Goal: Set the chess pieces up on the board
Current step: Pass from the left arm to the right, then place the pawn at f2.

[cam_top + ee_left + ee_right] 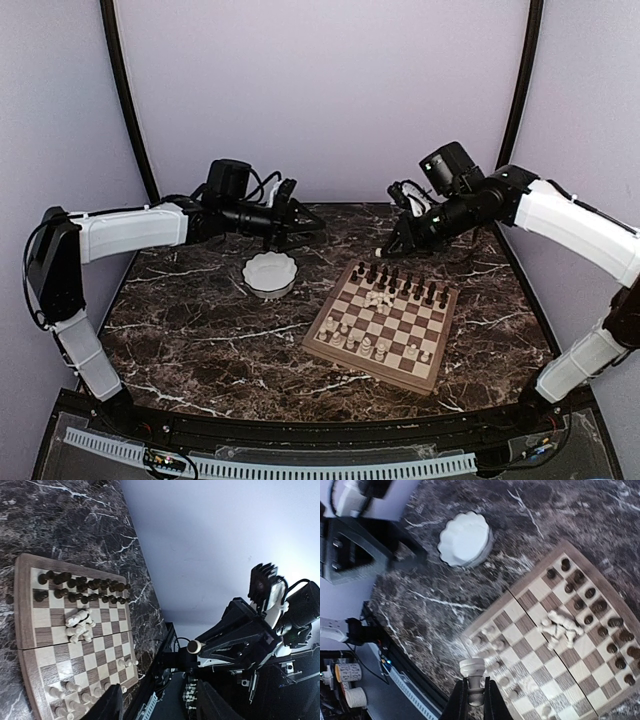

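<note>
The board lies right of centre, turned at an angle. Dark chess pieces stand in two rows along its far side. Pale ones stand along the near side, and a small heap of pale pieces lies tipped over mid-board. My right gripper is shut on a pale cream piece, held up near the board's dark end. In the top view that gripper hovers by the board's far left corner. My left gripper is open and empty, hanging behind the bowl.
The white scalloped bowl sits on the dark marble table left of the board. The right arm shows in the left wrist view, beyond the table edge. Purple walls close in the back and sides.
</note>
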Robot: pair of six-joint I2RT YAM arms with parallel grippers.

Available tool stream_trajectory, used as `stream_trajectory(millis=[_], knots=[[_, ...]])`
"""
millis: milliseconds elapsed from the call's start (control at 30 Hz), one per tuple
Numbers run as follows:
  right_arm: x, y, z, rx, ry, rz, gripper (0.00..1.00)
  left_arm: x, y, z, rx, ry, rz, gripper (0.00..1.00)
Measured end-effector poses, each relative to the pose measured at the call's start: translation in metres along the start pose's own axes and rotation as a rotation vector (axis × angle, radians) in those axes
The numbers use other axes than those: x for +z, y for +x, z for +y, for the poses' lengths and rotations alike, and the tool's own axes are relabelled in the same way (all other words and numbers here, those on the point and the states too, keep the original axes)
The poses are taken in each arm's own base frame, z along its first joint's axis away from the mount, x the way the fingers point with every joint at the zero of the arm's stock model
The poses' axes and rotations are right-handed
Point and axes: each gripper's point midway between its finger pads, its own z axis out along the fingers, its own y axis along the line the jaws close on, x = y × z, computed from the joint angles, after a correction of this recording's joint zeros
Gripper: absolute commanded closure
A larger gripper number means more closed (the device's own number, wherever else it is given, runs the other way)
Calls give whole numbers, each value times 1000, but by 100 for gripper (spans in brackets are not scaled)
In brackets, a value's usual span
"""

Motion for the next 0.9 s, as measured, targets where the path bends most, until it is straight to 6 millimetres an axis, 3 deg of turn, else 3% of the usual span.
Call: stream_trajectory(millis=[167, 267, 400, 500, 900], knots=[[18, 53, -30, -36, 192, 235, 98, -24, 5, 20, -11, -86, -35, 48], [33, 92, -46, -87, 310, 416, 99, -28, 10, 31, -25, -124, -35, 48], [44, 125, -60, -164, 431, 580, 100, -30, 14, 40, -33, -152, -25, 48], [48, 137, -66, -216, 494, 651, 100, -31, 14, 43, -29, -162, -24, 48], [56, 151, -74, -315, 565, 743, 100, -39, 25, 48, -41, -186, -22, 48]])
